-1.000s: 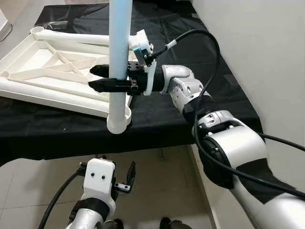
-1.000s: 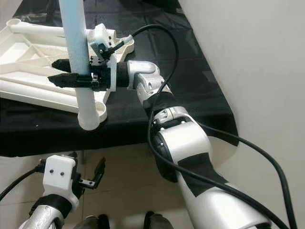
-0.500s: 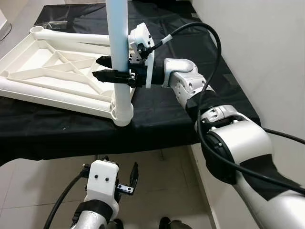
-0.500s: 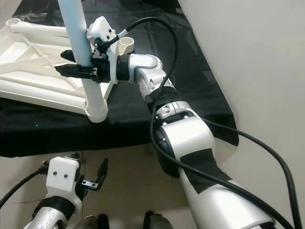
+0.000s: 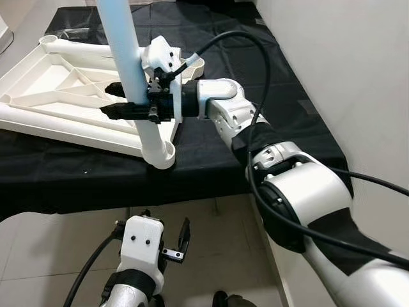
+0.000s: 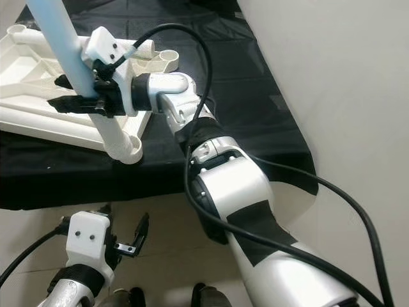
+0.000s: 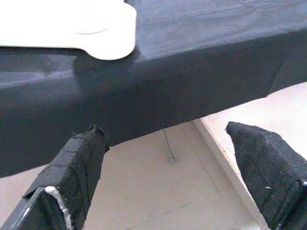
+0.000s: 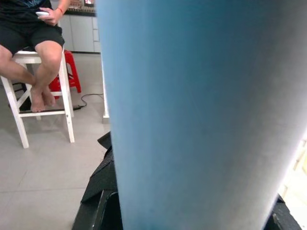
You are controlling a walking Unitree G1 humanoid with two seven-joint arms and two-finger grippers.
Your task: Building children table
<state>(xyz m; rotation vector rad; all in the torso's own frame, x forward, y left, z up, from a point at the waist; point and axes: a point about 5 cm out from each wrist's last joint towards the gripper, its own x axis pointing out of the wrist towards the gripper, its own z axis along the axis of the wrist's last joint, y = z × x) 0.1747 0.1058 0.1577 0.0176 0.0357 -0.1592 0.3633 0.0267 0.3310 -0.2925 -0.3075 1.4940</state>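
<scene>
Right gripper (image 5: pixel 124 107) clamped on pale blue table leg (image 5: pixel 128 57), leg tilted, lower end close to corner socket of white tabletop frame (image 5: pixel 57 96). Frame lies upside down on black cloth (image 5: pixel 223 38). Left gripper (image 7: pixel 168 177) hangs just off table edge, fingers spread apart. Seated person (image 8: pixel 33 43) behind.

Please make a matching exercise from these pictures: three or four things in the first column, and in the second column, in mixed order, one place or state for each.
Things:
1. light blue table leg
2. white table frame
3. left gripper
4. person

Places or states:
A. lying flat on the black cloth
B. seated on a white stool
C. open, just off the table edge
D. clamped in the right gripper, tilted

Pairs: 1-D, 2-A, 3-C, 4-B
</scene>
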